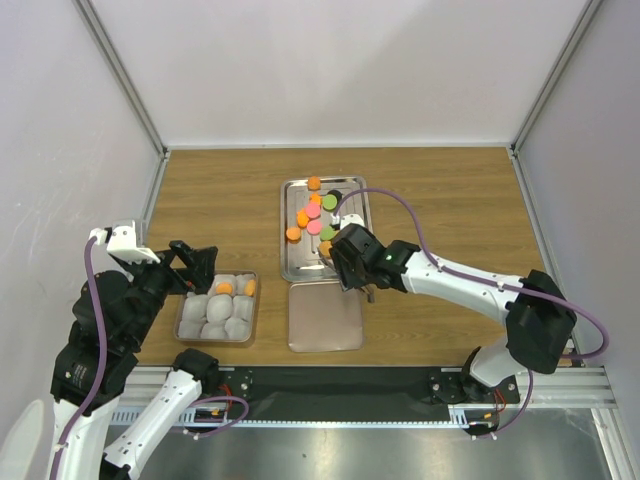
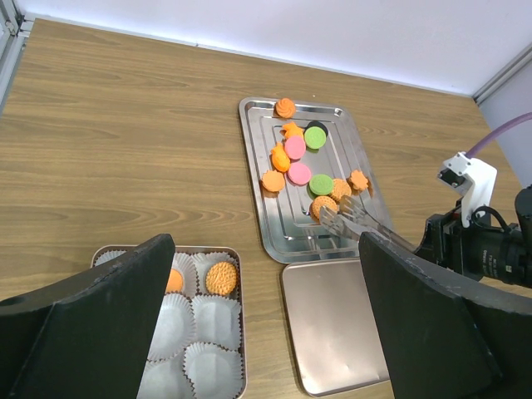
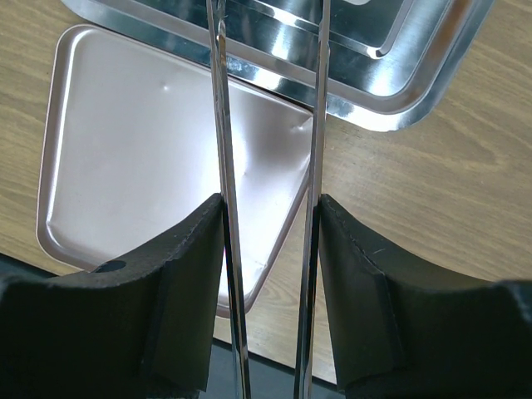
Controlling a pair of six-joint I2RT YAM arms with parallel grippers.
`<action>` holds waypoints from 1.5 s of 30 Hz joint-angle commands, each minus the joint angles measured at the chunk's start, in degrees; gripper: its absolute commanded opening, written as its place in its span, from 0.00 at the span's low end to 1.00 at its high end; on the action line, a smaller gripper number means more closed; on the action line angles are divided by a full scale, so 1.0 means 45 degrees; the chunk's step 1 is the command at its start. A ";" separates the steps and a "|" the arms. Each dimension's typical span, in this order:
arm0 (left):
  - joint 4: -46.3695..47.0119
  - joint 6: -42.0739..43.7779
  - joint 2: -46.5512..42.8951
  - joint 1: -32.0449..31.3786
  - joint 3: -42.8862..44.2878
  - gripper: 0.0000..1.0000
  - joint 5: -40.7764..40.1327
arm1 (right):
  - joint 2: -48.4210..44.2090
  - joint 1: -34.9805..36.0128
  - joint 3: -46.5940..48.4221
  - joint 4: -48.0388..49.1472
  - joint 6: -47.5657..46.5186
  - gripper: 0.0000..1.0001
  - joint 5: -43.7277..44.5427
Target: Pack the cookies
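Several cookies (image 1: 315, 212), orange, pink, green and black, lie on the steel tray (image 1: 290, 270). The left wrist view shows these cookies (image 2: 298, 172) too. Two orange cookies (image 2: 220, 278) sit in paper cups of the small box (image 1: 217, 305). My right gripper (image 1: 350, 262) is shut on metal tongs (image 2: 357, 218). Both tong arms (image 3: 223, 125) run pressed between its pads (image 3: 270, 208). The tong tips reach an orange cookie (image 2: 324, 205) at the tray's near end; I cannot tell whether they grip it. My left gripper (image 2: 266, 249) hangs open above the box's far edge with nothing in it.
A flat rose-gold lid (image 1: 325, 318) lies just in front of the steel tray, to the right of the box. Most white paper cups (image 2: 208, 320) in the box hold nothing. White walls close in the wooden table on three sides.
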 commanded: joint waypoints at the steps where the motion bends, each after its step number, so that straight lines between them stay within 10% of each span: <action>1: 0.0302 0.0043 0.0121 -0.0057 0.0200 1.00 0.0058 | 0.0191 -0.0144 0.0126 0.0644 0.0024 0.51 -0.0155; 45: -0.0244 -0.0562 0.1000 -0.0057 0.2075 1.00 -0.0937 | 0.0522 0.0988 0.4167 0.0780 -0.1128 0.28 -0.1815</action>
